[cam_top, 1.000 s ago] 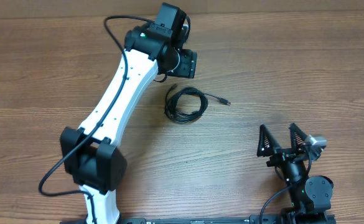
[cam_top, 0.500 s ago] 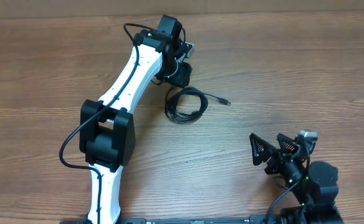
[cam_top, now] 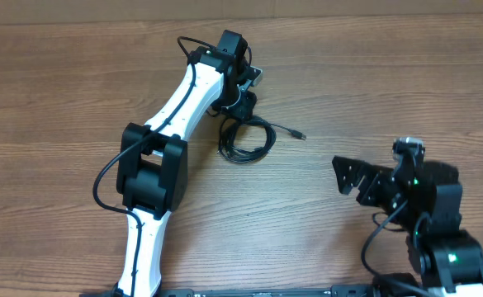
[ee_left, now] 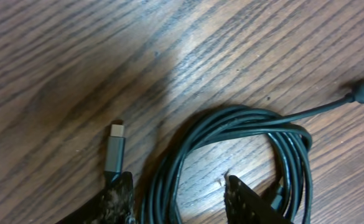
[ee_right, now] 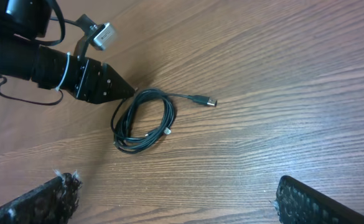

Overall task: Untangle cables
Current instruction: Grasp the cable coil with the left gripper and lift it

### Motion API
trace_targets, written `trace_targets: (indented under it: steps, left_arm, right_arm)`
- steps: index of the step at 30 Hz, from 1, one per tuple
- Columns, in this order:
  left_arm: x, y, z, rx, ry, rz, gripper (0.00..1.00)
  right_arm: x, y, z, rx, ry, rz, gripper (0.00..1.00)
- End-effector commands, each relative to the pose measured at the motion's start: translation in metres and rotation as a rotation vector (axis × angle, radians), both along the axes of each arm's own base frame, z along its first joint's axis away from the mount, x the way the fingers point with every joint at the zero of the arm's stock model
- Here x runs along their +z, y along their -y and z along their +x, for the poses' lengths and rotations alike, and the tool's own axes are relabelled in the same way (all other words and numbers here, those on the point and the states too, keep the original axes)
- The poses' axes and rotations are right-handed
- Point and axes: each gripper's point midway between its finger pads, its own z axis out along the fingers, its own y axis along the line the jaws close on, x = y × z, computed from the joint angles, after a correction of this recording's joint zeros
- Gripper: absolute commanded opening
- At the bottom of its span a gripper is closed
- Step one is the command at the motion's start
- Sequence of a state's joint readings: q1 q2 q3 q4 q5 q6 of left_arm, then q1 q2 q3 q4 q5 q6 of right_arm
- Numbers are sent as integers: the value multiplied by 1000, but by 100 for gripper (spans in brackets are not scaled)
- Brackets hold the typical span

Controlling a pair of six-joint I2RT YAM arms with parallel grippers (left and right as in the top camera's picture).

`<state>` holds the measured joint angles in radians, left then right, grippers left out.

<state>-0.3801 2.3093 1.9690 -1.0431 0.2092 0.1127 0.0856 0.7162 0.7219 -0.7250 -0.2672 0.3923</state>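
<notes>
Looking from above, we saw the left arm (cam_top: 171, 107) reaching over the wooden table (cam_top: 51, 91), its left gripper (cam_top: 239, 107) down at the far edge of the cable (cam_top: 241, 158), a thin black cord wound in a loose coil near the table's middle. At the left wrist we found the jaws apart. One finger (ee_left: 116, 199) sat just beside a silver-tipped plug (ee_left: 115, 146) outside the coil and the other finger (ee_left: 250, 205) sat inside the loop, with several strands running unclamped between them. To the right, a free end with a small plug (cam_top: 300, 134) lay stretched on the wood. Further right, the right gripper (cam_top: 348, 180) hung well apart from the coil, jaws spread wide, holding nothing.
</notes>
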Motion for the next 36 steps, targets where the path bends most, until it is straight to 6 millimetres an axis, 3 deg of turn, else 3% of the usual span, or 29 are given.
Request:
trace_targets:
  steps: [1, 5, 16, 20, 23, 29, 34, 36]
  left_arm:
    - [-8, 2, 3, -42, 12, 24, 45]
    - [-11, 3, 3, -51, 21, 36, 40]
    - [-24, 2, -5, -59, 1, 52, 41]
    - [-39, -4, -10, -51, -8, 78, 40]
    - [-40, -4, -11, -48, -13, 79, 30]
    - [-41, -2, -11, -52, -10, 74, 20]
    - [-47, 4, -18, -69, -20, 69, 20]
    - [-49, 7, -23, -76, -32, 64, 11]
  right_arm:
    - [5, -2, 6, 9, -8, 10, 100]
    - [-4, -8, 7, 37, -52, 29, 100]
    - [-17, -9, 11, 37, -107, 26, 100]
    - [-22, -9, 13, 37, -125, 25, 100]
    - [-24, -9, 13, 36, -132, 24, 100]
    - [-30, -9, 15, 35, -155, 23, 100]
    - [-37, -10, 18, 35, -182, 22, 100]
    - [-36, -13, 20, 48, -179, 35, 100]
